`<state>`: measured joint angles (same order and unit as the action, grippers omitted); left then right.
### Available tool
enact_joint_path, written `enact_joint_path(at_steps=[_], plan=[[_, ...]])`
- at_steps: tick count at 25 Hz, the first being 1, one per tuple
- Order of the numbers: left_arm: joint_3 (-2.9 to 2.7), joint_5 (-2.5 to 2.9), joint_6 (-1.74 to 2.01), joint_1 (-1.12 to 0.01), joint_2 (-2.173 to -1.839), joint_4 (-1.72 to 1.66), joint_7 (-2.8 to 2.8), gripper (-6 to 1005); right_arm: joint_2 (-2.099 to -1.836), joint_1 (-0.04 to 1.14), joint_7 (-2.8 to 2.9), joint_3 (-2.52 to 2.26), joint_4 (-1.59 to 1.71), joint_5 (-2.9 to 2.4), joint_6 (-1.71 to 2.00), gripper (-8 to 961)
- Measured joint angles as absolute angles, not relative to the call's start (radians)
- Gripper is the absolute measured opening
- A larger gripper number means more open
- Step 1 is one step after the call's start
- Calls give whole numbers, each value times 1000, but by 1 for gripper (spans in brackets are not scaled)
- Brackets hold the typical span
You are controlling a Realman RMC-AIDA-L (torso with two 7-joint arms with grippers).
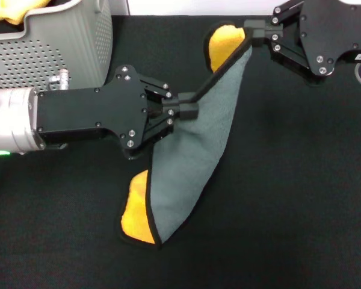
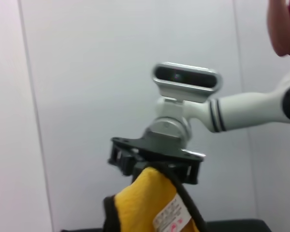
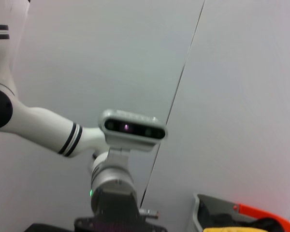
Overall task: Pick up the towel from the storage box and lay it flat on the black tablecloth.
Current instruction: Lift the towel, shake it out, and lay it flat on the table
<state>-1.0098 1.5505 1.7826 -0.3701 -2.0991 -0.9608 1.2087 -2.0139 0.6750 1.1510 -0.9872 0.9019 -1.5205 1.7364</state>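
Black tablecloth (image 1: pixel 301 198) covers my worktop from edge to edge, with wide bare fabric from 3 to 9 o'clock of the towel (image 1: pixel 195 162). From my head view the storage box (image 1: pixel 60 42) sits at 10 o'clock, its perforated wall just behind my left arm, a bunched yellow cloth (image 1: pixel 12 12) showing over its rim. The towel is out of the box and stretched between my two grippers, grey face up, black edging taut along the line between them, yellow-orange underside curling into sight at the far corner and at the near corner, which rests on the tablecloth. My left gripper (image 1: pixel 189 110) reaches in level from 9 o'clock, clamped on the towel's edge near mid-scene. My right gripper (image 1: pixel 251 30) comes from 2 o'clock, pinching the far corner. In the left wrist view the right gripper (image 2: pixel 157 166) holds the yellow fold with its label. A grey panelled wall (image 3: pixel 232 96) stands behind.
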Motion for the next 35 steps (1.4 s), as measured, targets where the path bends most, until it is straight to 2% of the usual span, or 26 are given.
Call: enact_joint_path(at_steps=[9, 21, 26, 35], plan=[[-1025, 1480, 1722, -385, -2102, -781, 1086, 58, -2015, 678, 1152, -986, 911, -1479, 1735, 1], [-1099, 1408, 1719, -395, -2101, -708, 1050, 64, -2016, 702, 1158, -989, 919, -1462, 1720, 0], [-1128, 1400, 1718, -398, -2102, -695, 1047, 161, -2017, 706, 1158, -987, 938, -1437, 1718, 1], [-1133, 1397, 1716, -405, -2103, -667, 1039, 167, -2019, 683, 1158, -986, 1005, -1385, 1707, 1]])
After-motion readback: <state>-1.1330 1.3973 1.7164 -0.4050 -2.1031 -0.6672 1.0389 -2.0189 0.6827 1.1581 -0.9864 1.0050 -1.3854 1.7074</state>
